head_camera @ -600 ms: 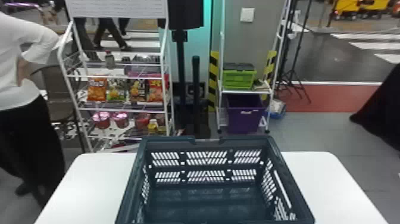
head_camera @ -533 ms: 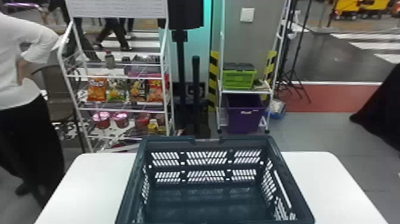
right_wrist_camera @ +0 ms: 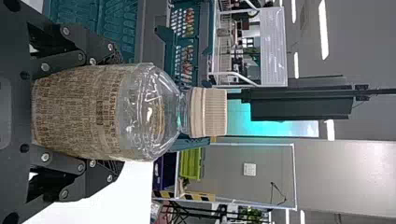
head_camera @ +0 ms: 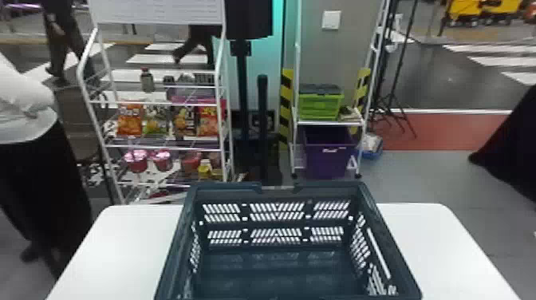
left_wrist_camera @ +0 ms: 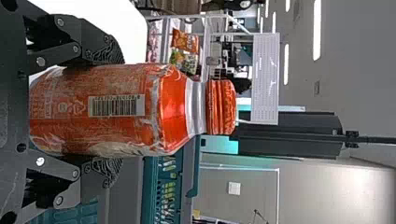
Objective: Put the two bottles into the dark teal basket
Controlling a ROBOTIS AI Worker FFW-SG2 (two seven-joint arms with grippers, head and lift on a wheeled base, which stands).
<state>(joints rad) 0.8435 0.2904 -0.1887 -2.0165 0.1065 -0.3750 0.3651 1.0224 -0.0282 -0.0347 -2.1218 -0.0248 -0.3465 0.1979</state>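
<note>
Left gripper [left_wrist_camera: 113, 112] pinching red bottle [left_wrist_camera: 173, 109]; right gripper [right_wrist_camera: 116, 112] pinching clear bottle [right_wrist_camera: 147, 116]. Basket [head_camera: 227, 188] rim could snag either if carried low; slick sides might slip if squeeze weakens.

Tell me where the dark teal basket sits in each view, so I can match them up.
Head view: basket at bottom centre, on the white table.
Left wrist view: beyond the orange bottle, toward the robot's right.
Right wrist view: beyond the pale-capped bottle, toward the robot's left.
Shared landmark: the white panel, upper left in the head view, farther off than the bottle in each wrist view.
</note>
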